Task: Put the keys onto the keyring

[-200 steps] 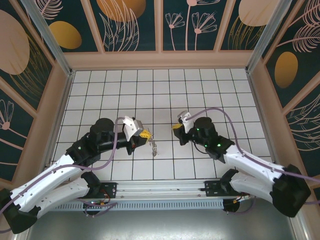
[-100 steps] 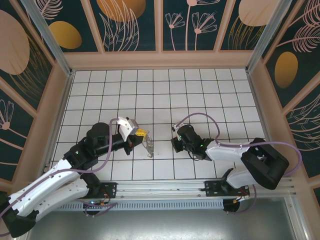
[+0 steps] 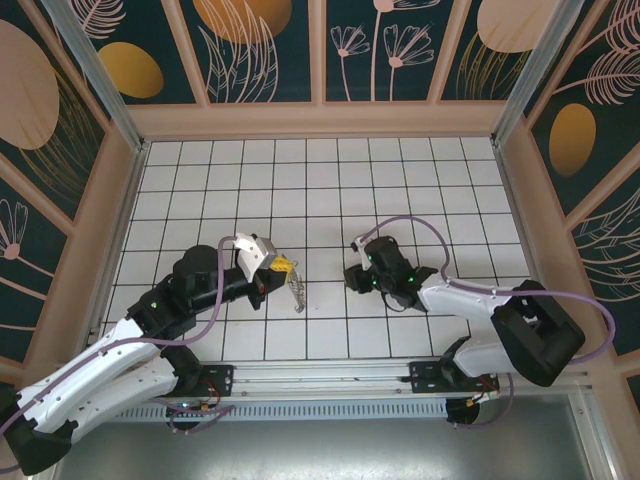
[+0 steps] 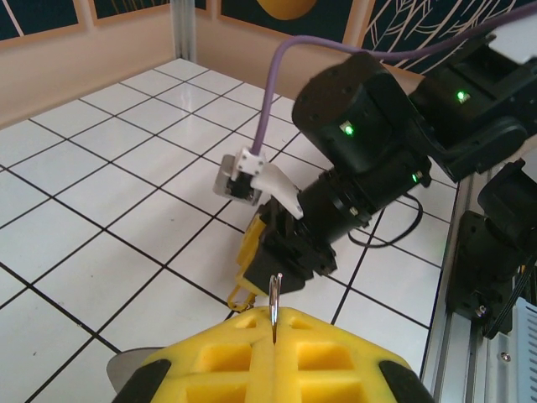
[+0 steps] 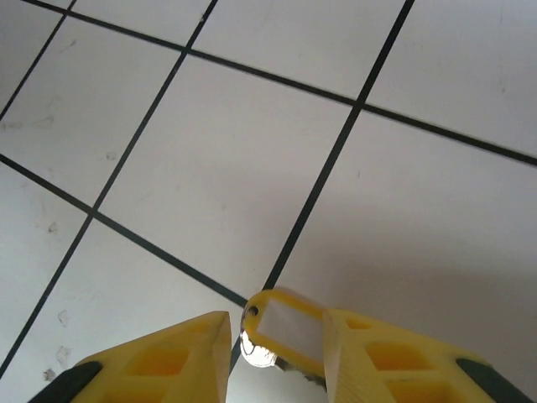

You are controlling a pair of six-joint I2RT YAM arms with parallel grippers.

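Between the left gripper's closed jaws, the keyring stands pinched.

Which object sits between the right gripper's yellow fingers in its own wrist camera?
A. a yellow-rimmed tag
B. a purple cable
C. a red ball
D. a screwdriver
A: a yellow-rimmed tag with a pale window lies framed between the spread fingers of the right gripper, with white tile behind it.

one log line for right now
left gripper shut on keyring | metal chain dangling from it | right gripper open around yellow tag
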